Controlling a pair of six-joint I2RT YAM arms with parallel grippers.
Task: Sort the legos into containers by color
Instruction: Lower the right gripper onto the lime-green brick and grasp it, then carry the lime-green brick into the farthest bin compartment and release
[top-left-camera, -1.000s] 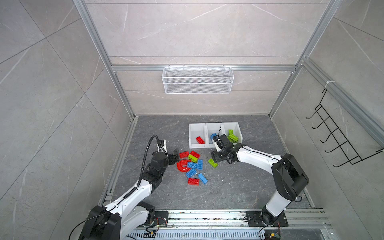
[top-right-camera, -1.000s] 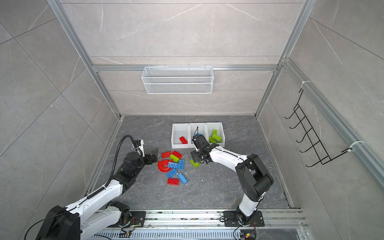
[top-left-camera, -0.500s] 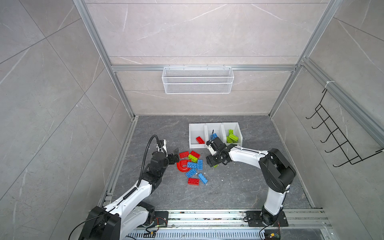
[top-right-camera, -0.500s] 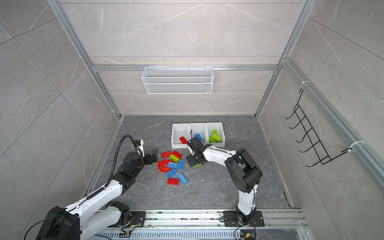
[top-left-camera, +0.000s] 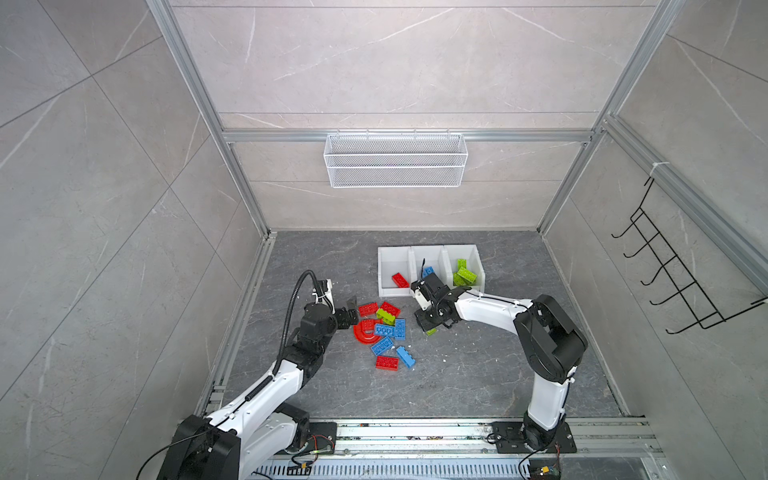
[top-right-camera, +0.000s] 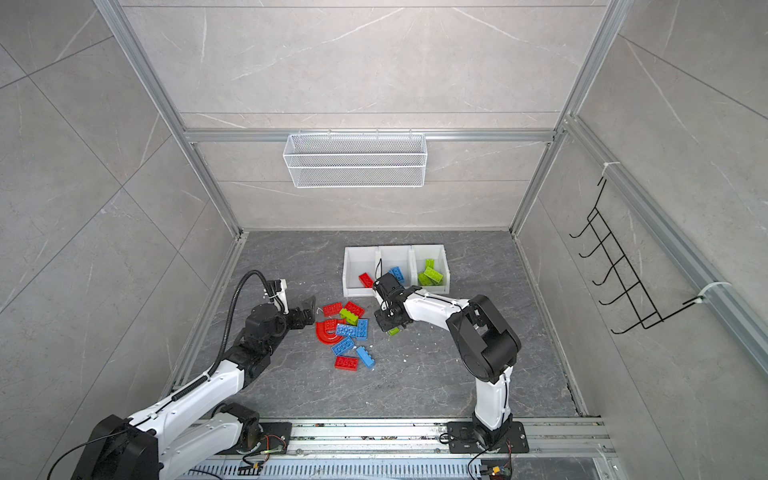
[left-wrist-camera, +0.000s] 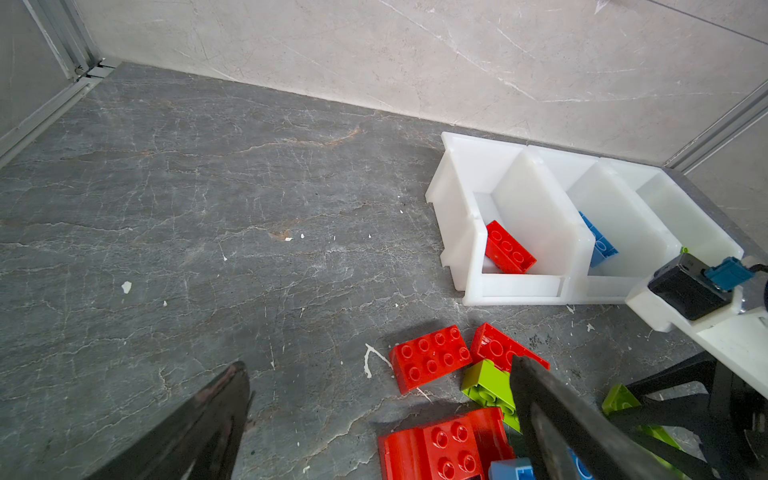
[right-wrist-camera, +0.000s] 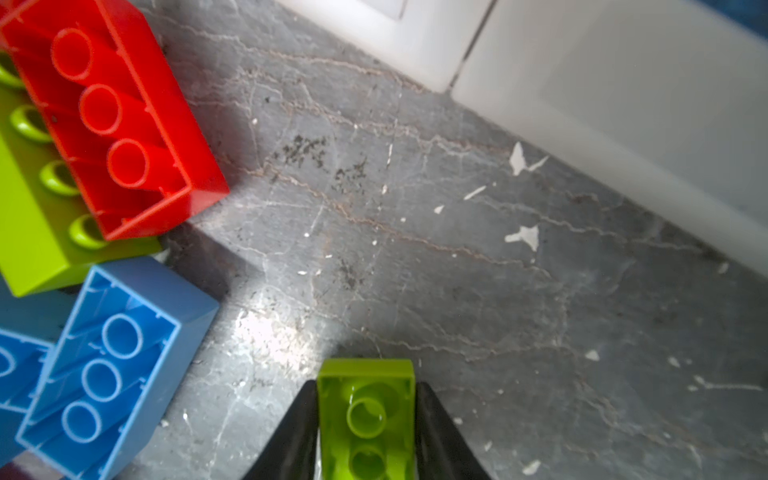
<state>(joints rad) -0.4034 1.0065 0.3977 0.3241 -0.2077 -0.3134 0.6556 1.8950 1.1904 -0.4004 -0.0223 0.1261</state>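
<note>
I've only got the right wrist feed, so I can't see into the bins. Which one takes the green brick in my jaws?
Observer: The held brick belongs in the end bin, rightmost in both top views; green bricks already lie there.
Operator: What's in the middle bin?
Observer: A blue brick lies in it.
Operator: Where's the left gripper?
Observer: It hangs open near the red arch.
</note>
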